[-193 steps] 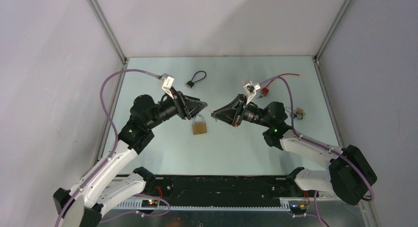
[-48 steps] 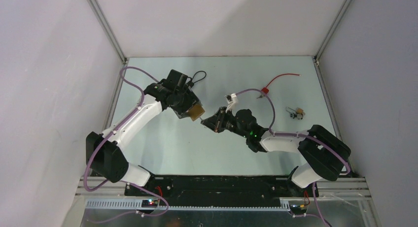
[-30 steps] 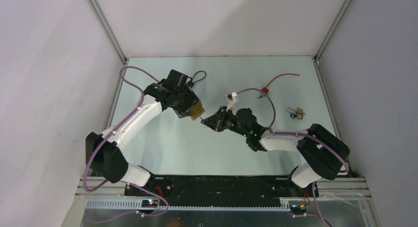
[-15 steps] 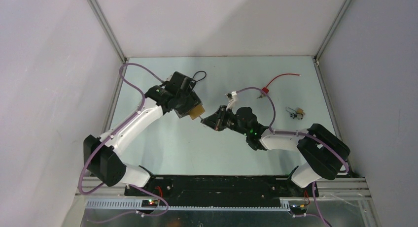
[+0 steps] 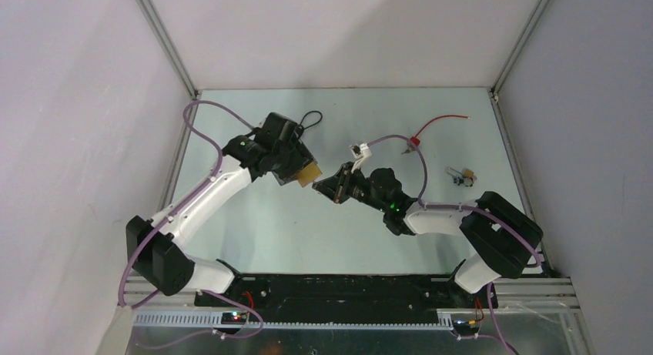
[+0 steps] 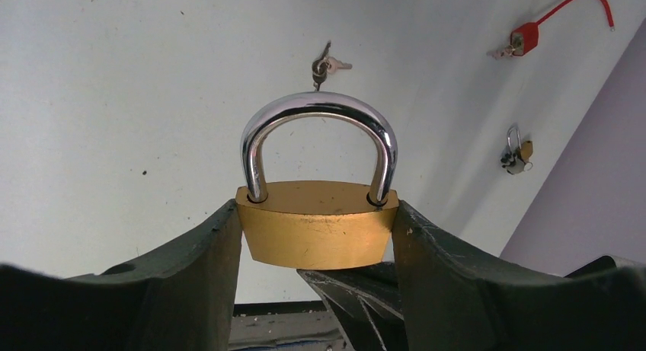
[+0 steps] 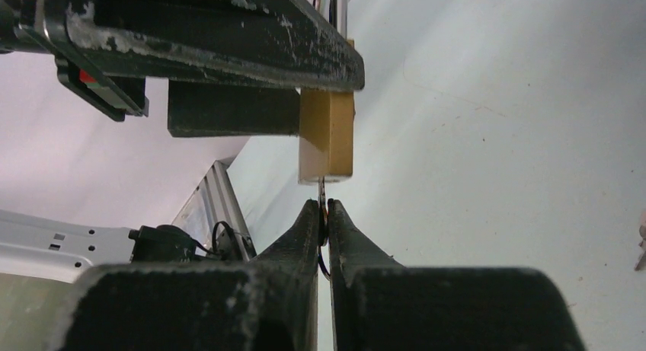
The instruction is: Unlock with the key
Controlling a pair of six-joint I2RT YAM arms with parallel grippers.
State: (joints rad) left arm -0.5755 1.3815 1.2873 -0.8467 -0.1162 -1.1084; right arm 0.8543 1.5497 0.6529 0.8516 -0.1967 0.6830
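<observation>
My left gripper [image 5: 302, 172] is shut on a brass padlock [image 6: 317, 223] with a closed steel shackle [image 6: 318, 115], held off the table. In the top view the padlock [image 5: 308, 173] faces my right gripper [image 5: 322, 182]. My right gripper [image 7: 323, 206] is shut on a thin key [image 7: 322, 191] whose blade reaches the bottom face of the padlock [image 7: 326, 138]. The key's tip is at the keyway; how far it is in is hidden.
A small black cable lock [image 5: 310, 119] lies at the back left. A red cable lock [image 5: 416, 142] lies at the back right, a small brass padlock with keys [image 5: 462, 176] further right. A loose key pair [image 6: 326, 65] lies on the table.
Since 6.4 s ago my left gripper has lifted the padlock off the table and my right gripper has come up to it. In the last second both grippers shifted slightly left, key against the padlock.
</observation>
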